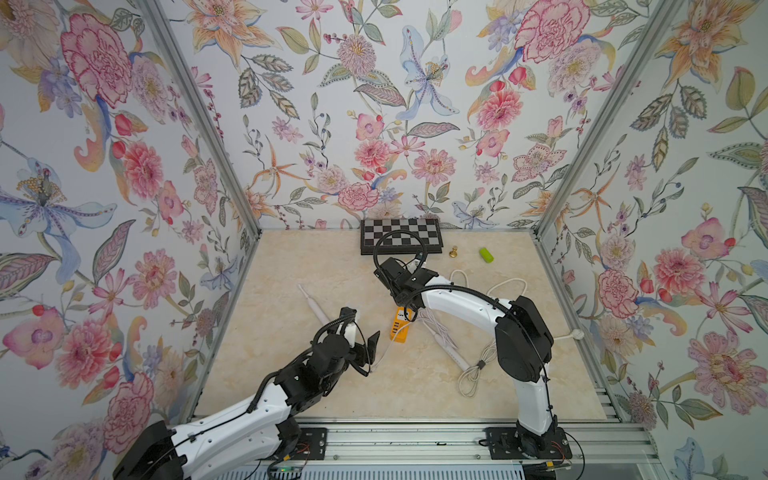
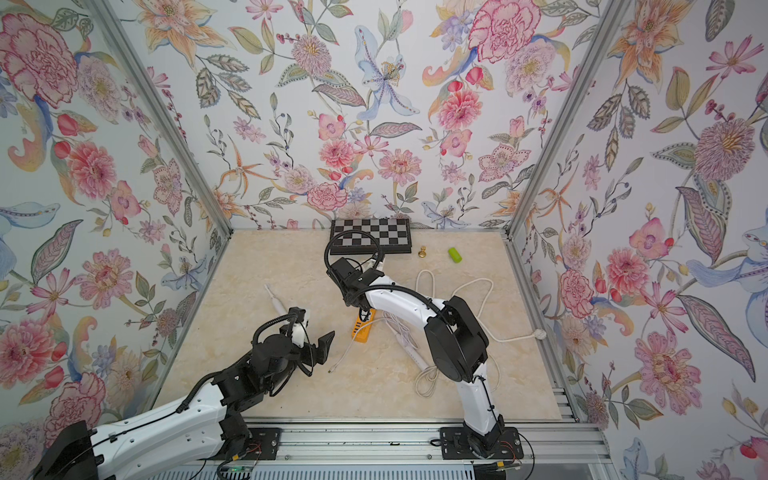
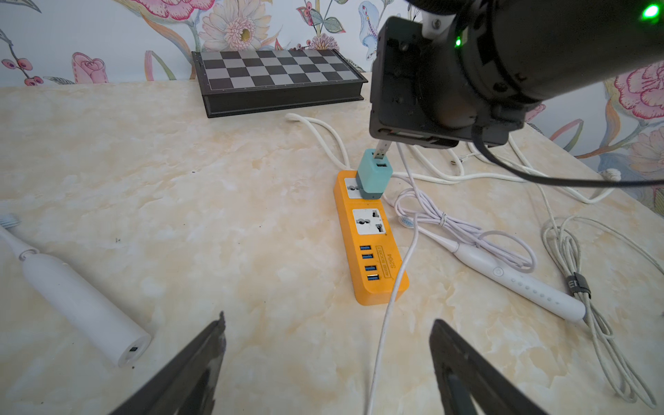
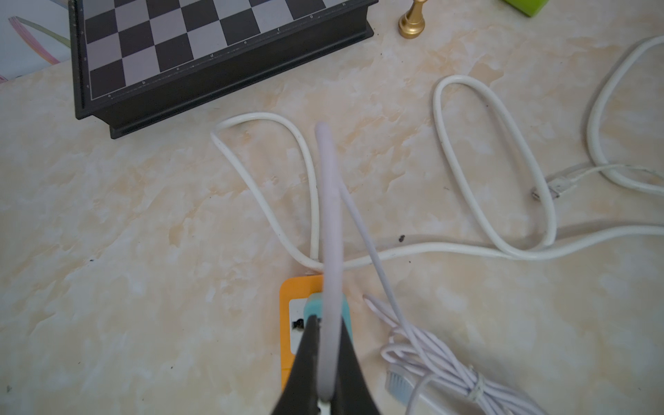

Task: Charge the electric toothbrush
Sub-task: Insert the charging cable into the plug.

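With the right gripper (image 4: pixel 327 319) clamped tight, pinches the pale charging cable (image 4: pixel 330 215), tilting its USB plug (image 3: pixel 381 149) at the teal adapter (image 3: pixel 372 178) on the orange power strip (image 3: pixel 375 262). Holds the left gripper (image 3: pixel 328 319) spread wide and empty over the worktop (image 3: pixel 179 179), near the white electric toothbrush (image 3: pixel 79 298) lying flat.

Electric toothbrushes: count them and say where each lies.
2. One toothbrush lies by the left gripper; the other beside the orange power strip, under looped cable. None seems hidden.
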You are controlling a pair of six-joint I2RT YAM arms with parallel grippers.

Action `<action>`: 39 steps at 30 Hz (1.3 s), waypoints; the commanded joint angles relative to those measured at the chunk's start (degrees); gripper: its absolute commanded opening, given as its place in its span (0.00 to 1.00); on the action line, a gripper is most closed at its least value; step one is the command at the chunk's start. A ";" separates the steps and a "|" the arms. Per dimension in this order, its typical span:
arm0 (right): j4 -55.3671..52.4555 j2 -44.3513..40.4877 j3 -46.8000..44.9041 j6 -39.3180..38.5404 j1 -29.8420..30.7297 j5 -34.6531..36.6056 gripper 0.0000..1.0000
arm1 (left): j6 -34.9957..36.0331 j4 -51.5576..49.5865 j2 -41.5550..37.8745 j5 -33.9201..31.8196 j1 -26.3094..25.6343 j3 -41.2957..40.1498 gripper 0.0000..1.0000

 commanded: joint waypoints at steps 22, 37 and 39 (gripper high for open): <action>-4.07 5.61 3.38 1.95 -0.36 4.55 0.00 | -1.29 -0.45 -1.92 -1.35 0.62 -1.29 0.93; -4.16 6.47 -1.51 1.66 1.57 2.19 0.00 | -1.64 -0.80 -4.28 -2.17 0.69 -2.52 0.94; -4.23 6.70 -2.61 1.48 1.45 1.51 0.00 | -1.64 -0.88 -4.39 -2.19 0.66 -2.52 0.94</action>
